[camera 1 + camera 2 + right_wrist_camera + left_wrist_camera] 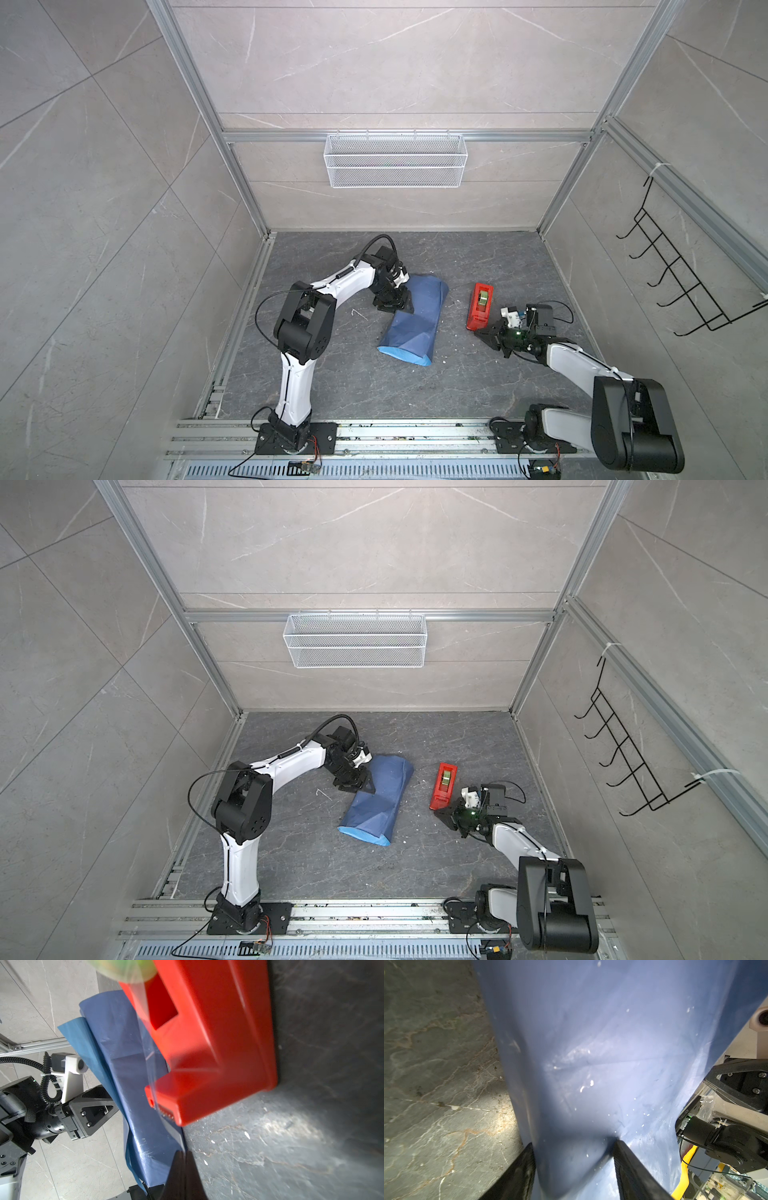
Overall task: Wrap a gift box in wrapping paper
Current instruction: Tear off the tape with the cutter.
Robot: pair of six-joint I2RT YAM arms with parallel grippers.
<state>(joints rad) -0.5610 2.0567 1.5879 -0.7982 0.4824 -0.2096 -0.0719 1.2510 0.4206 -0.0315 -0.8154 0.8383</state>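
The wrapping paper [415, 320] [378, 804] lies mid-floor as a long dark blue bundle, with its light blue face showing at the near end. The gift box is hidden; I cannot tell where it sits in the paper. My left gripper [401, 305] [361, 785] is at the bundle's far left side. In the left wrist view its jaws [573, 1142] are part open around a raised fold of paper [591, 1043]. My right gripper [484, 332] [181, 1154] is shut at the near end of the red tape dispenser [480, 307] [218, 1043], pinching a clear tape strip [148, 1043] drawn from the roll.
A white wire basket [395, 160] hangs on the back wall. A black hook rack [681, 282] is mounted on the right wall. Aluminium rails run along the front edge by both arm bases. Small white scraps dot the dark stone floor [374, 386].
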